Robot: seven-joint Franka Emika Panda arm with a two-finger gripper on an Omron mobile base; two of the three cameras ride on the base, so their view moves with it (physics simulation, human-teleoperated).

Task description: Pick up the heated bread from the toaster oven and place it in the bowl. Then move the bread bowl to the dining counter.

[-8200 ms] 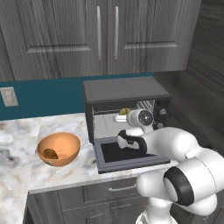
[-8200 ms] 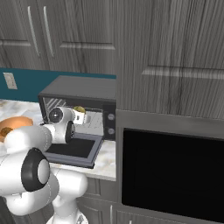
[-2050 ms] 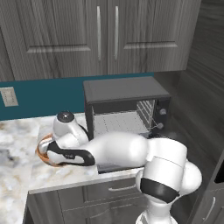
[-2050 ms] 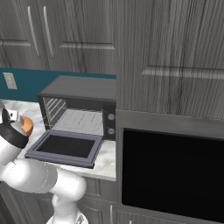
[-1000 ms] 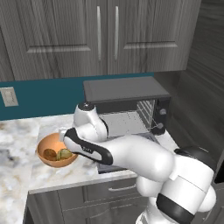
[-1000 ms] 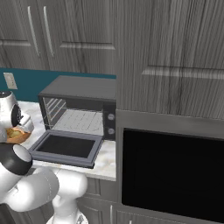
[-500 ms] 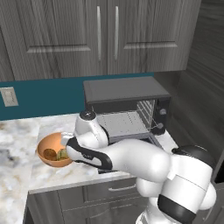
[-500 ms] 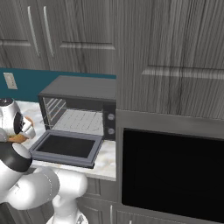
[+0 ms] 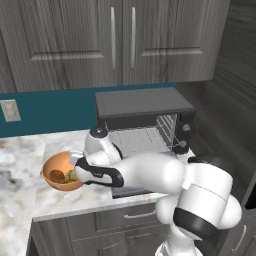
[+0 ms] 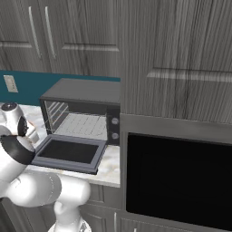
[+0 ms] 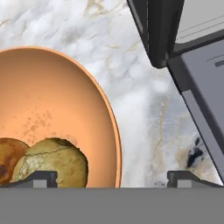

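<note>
1. My jaws (image 11: 111,177) stand wide apart and grip nothing — in the hand view one tip sits over the bread, the other over bare marble, with the bowl's rim between them.
2. The heated bread (image 11: 50,162), olive-tan and cracked, lies in the orange bowl (image 11: 52,96), touching a darker brown lump (image 11: 8,157) beside it.
3. The hand view also shows the veined counter (image 11: 140,113) and a corner of the toaster oven (image 11: 157,30) with its lowered door beside the bowl.
4. From the left base view the bowl (image 9: 52,167) sits on the counter just left of the oven (image 9: 145,125), both lumps inside it — my hand hangs at the bowl's right rim, hiding the jaws themselves.
5. The right base view gives the oven (image 10: 81,113) from the other side: door (image 10: 68,152) dropped flat, wire rack bare, two knobs on the front, a black built-in appliance (image 10: 179,176) to its right.
</note>
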